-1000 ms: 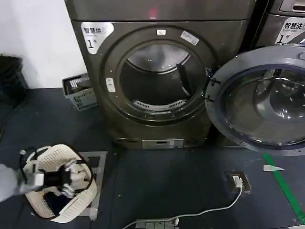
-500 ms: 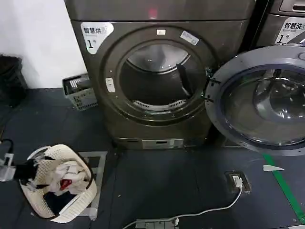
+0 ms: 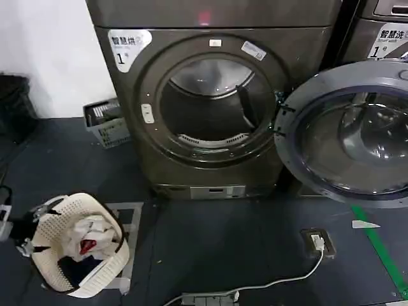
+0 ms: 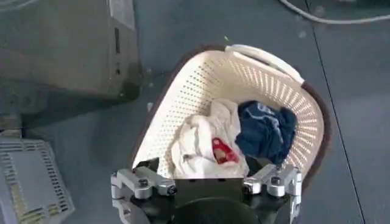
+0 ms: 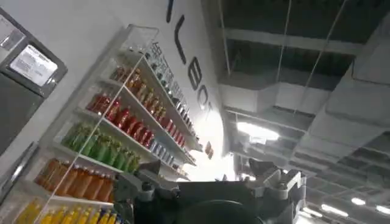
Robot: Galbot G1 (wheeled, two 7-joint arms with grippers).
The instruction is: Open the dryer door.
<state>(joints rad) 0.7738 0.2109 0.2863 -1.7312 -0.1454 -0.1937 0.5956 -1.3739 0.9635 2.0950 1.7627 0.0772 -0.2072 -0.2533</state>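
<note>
The dryer door [image 3: 354, 137] stands swung wide open to the right of the dryer [image 3: 210, 95], grey plastic back and tinted glass facing me. The round drum opening [image 3: 213, 108] is uncovered and dark inside. My left gripper [image 3: 7, 223] sits low at the far left edge of the head view, beside the laundry basket [image 3: 76, 245]. In the left wrist view the left gripper [image 4: 201, 167] hangs open over the basket [image 4: 268, 79], nothing between its fingers. My right gripper [image 5: 201, 173] points up at the ceiling, open and empty, far from the door.
White, red and blue clothes [image 4: 225, 140] lie in the cream basket. A grey crate [image 3: 108, 121] stands left of the dryer. A cable and socket box [image 3: 317, 241] lie on the floor in front. A twin machine [image 3: 382, 32] stands behind the open door. Drink shelves [image 5: 116, 128] show beside the right arm.
My left arm has drawn back to the left from above the basket to the view's edge. The door has stayed open and still.
</note>
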